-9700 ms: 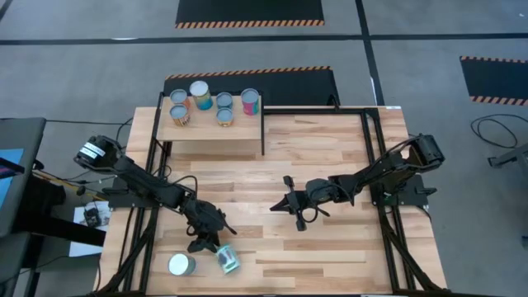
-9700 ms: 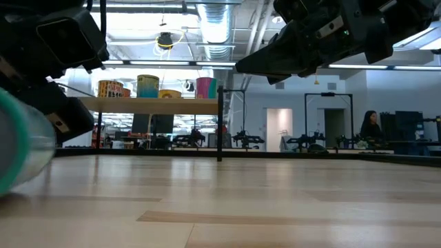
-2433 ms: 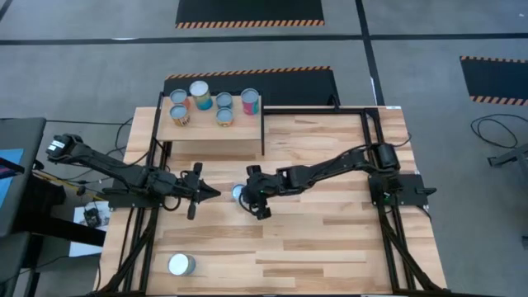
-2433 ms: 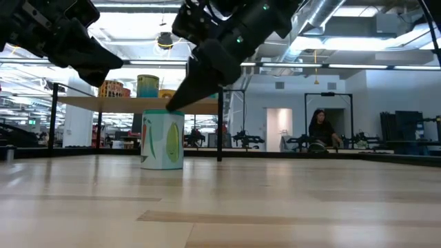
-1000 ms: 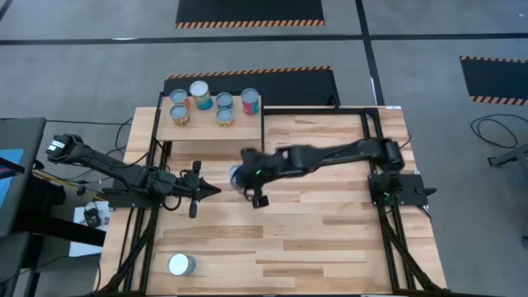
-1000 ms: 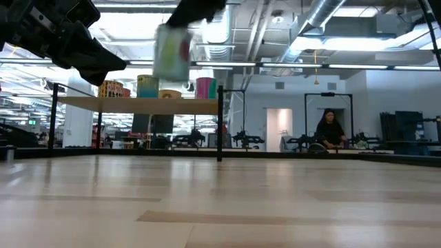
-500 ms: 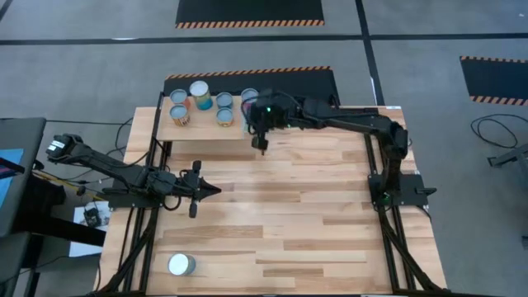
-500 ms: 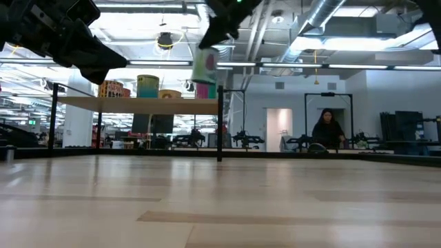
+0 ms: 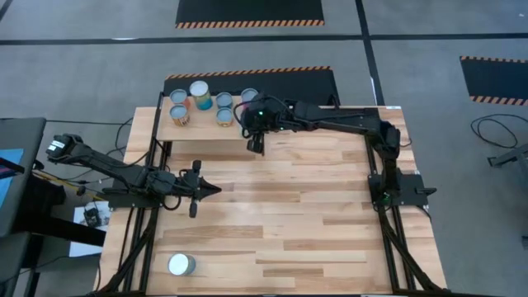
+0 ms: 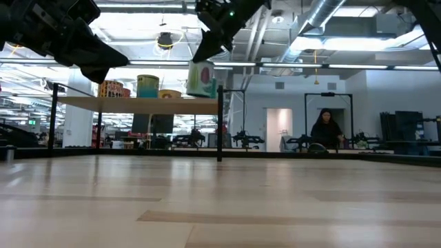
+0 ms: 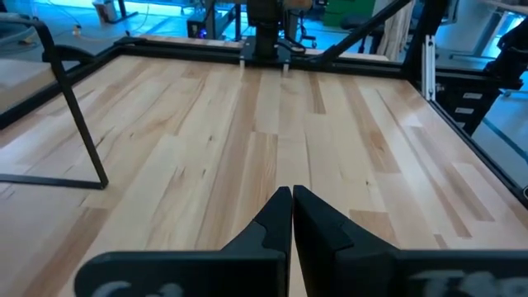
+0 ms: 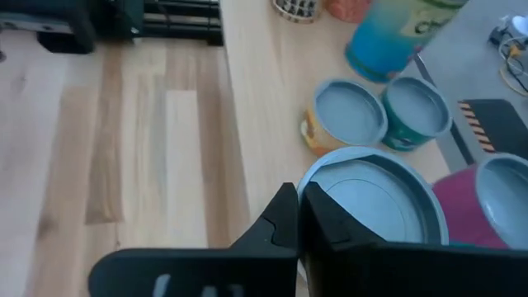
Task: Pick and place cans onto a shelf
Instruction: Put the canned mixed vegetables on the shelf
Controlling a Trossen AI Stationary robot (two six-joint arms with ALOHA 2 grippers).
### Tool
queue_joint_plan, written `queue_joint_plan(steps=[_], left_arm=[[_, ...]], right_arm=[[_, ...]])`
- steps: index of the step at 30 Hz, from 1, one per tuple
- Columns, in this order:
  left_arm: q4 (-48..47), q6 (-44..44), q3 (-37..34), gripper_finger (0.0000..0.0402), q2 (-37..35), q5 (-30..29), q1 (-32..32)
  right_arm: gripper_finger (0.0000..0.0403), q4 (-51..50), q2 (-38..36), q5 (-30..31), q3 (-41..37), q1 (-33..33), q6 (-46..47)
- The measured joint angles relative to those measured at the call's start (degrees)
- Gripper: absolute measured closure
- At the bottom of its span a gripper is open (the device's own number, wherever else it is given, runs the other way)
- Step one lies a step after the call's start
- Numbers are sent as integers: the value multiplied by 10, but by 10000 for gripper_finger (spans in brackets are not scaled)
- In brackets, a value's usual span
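Note:
My right gripper [image 9: 247,118] [image 10: 207,55] is shut on a can [image 10: 201,79] [image 12: 375,206] with a silvery-blue top and a pale green label. It holds the can over the right near part of the shelf [image 9: 210,134], a light wood platform at the table's far left. Several cans [image 9: 200,92] stand upright on the shelf. A whitish-topped can [image 9: 181,264] stands on the table near its left near corner. My left gripper [image 9: 216,190] [image 11: 291,194] hangs shut and empty over the table's left middle. My right gripper pinches the rim [image 12: 312,173] of the can's top between its two fingers. The fingers slant down at it from the table's right. The can hangs below them, slightly tilted, its bottom just over the shelf top; whether it touches the shelf I cannot tell.
A pink can [image 12: 487,206], a teal can [image 12: 417,111] and an orange can [image 12: 342,115] stand close beside the held can. The shelf's black leg [image 10: 220,124] stands at its right end. Bare planks [image 9: 313,223] fill the table's middle and right.
My right gripper has swung from over the table's middle toward the far edge, carrying the can lifted clear. Then it has shifted slightly left over the shelf. The can has come down close to the shelf top.

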Motion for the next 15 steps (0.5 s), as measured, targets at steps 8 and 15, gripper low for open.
queue_joint_plan(steps=[8,15], left_arm=[[2,0,0,401,0,-1,0],[2,1,0,401,0,-1,0]], right_arm=[[379,-1,0,0,-3,-11,0],[361,2,0,-1,-11,-14,25]])
